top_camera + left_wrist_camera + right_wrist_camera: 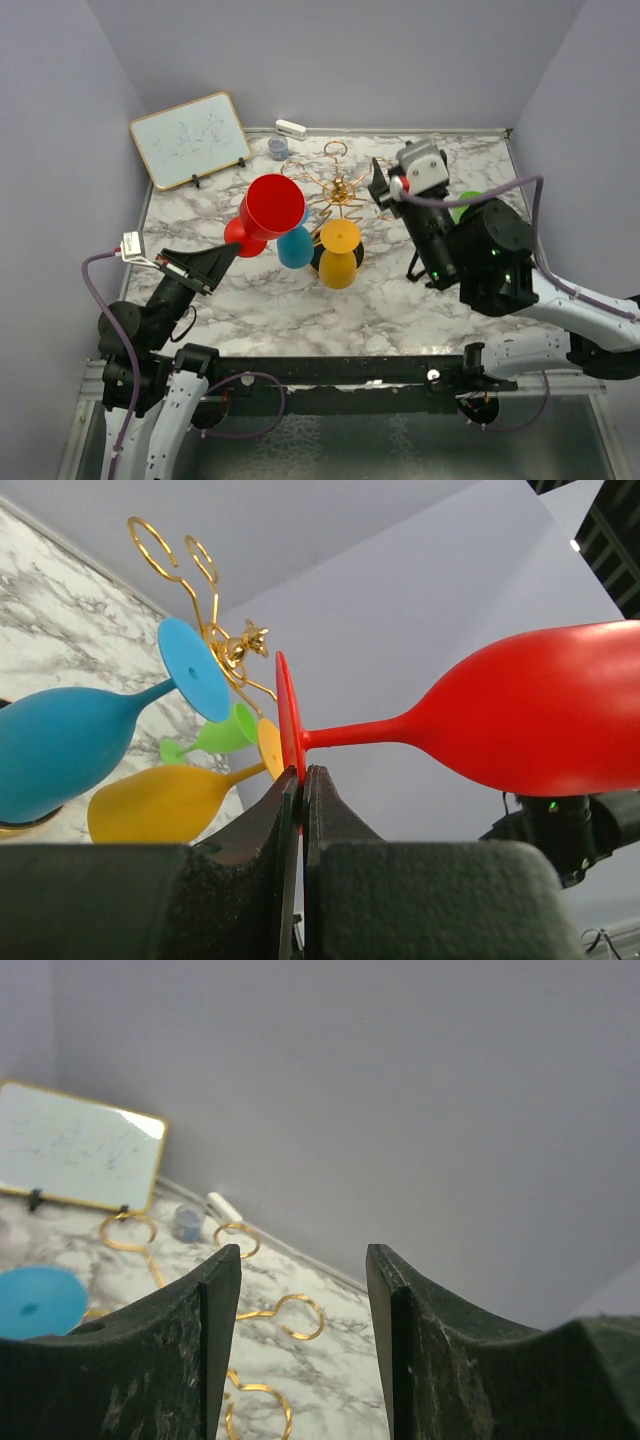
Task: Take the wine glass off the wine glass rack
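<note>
At the far left a gold-framed whiteboard [190,138] leans upright on the marble-patterned table [260,300]. The left gripper [300,775], with grainy matte black fingers, is clenched on the thin round foot of the red wine glass [540,710]. The glass is smooth and opaque, and it is held upright just left of the wine glass rack [340,188]. The rack is thin gold wire, with looped arms spreading from a central post. A blue glass [295,245] and a yellow glass [339,255] hang from it and cover most of its base. Whether the red foot touches any wire is hard to make out. The right gripper [300,1260] is released, its dark fingers apart with nothing between them, over the rack's right-hand loops. A green glass [465,205] is mostly hidden behind the right arm.
</note>
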Robot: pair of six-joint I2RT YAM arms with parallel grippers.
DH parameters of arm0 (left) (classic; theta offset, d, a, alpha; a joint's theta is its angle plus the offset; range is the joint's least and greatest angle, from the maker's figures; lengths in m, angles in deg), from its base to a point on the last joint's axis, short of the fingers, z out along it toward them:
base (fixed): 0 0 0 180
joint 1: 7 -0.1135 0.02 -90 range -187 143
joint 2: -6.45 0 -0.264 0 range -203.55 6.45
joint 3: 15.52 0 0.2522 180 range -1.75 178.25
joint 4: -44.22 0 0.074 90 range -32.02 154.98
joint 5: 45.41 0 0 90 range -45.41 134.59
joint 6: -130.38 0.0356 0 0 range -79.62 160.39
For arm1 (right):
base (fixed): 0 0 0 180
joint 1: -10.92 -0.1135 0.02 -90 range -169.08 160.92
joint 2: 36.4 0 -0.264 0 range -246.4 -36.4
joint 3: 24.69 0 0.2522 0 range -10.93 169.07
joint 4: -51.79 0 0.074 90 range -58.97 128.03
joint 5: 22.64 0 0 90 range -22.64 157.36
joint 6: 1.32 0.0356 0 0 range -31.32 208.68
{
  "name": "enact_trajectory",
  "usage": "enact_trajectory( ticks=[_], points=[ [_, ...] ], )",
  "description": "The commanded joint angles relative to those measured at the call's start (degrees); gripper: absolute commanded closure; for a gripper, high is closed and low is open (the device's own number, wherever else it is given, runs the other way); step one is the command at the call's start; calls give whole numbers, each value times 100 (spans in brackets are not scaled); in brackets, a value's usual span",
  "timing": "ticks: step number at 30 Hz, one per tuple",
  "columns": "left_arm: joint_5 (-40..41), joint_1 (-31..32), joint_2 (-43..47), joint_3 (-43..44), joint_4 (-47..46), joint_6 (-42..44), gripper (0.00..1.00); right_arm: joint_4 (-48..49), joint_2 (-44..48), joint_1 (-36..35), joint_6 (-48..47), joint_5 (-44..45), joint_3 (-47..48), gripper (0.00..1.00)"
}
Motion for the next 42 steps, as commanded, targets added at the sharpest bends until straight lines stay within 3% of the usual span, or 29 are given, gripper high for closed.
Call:
enact_trajectory(
  ticks=[1,5,7,11,14,16,17,20,23,29,38,42],
  points=[
    [189,-21,33,134,200,260,100,-1435,-927,1218,1144,-481,1062,46],
    [183,-22,-36,180,210,355,100,-3502,-1956,3087,3130,-2006,2938,47],
    [155,-26,-135,193,158,451,100,-4541,-2343,3683,3979,-2972,3834,50],
    [56,-24,-507,331,101,843,100,-5444,-2445,3812,4913,-4419,4681,61],
    [-67,-21,-761,397,-75,1076,100,-5461,-1972,3819,5321,-5811,4490,88],
    [-200,-24,-905,408,-250,1145,100,-5312,-1610,3811,5590,-6526,4142,95],
    [-266,-27,-974,419,-329,1170,100,-5248,-1449,3814,5705,-6807,4023,94],
    [-402,-17,-1131,473,-506,1228,100,-5133,-1226,3811,5984,-7516,3773,63],
    [-523,-18,-1404,653,-503,1401,100,-5302,-1413,3810,6027,-8161,3868,48],
    [-788,-20,-2017,1308,-240,1905,100,-5394,-1932,3810,5983,-8355,4108,46],
    [-924,-22,-2340,1501,-205,2055,100,-5361,-2083,3810,6002,-8293,4147,47],
    [-943,-24,-2406,1542,-183,2076,100,-5311,-2102,3810,6068,-8273,4066,59]
  ],
)
